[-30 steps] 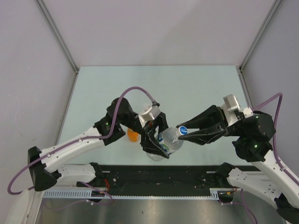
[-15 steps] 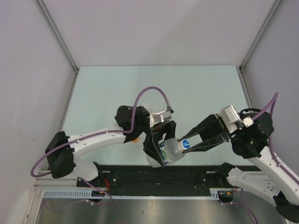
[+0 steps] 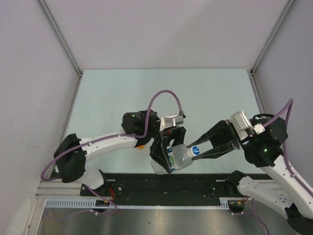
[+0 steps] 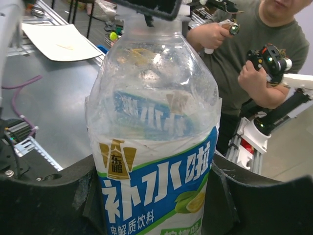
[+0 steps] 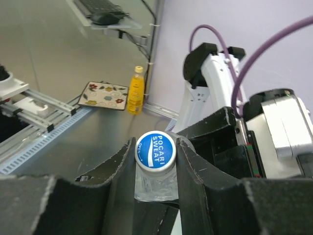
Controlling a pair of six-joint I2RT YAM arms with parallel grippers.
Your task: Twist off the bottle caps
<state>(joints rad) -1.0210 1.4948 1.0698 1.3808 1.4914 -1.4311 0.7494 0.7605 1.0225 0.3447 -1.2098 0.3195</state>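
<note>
Over the counter (image 3: 205,93), right pincer (image 3: 195,150), tight on the blue cap (image 5: 156,151), had rolled; left pincer (image 3: 167,152) clamped the bottle (image 4: 156,147): unscrewing likely begun.

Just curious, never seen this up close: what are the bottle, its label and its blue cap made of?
The bottle looks like thin clear plastic: see-through, glossy, creased and dented. Its label seems a glossy printed plastic film, wrinkled along its top edge. The blue cap looks like hard opaque plastic, smooth, with white print; likely, not certain.
</note>
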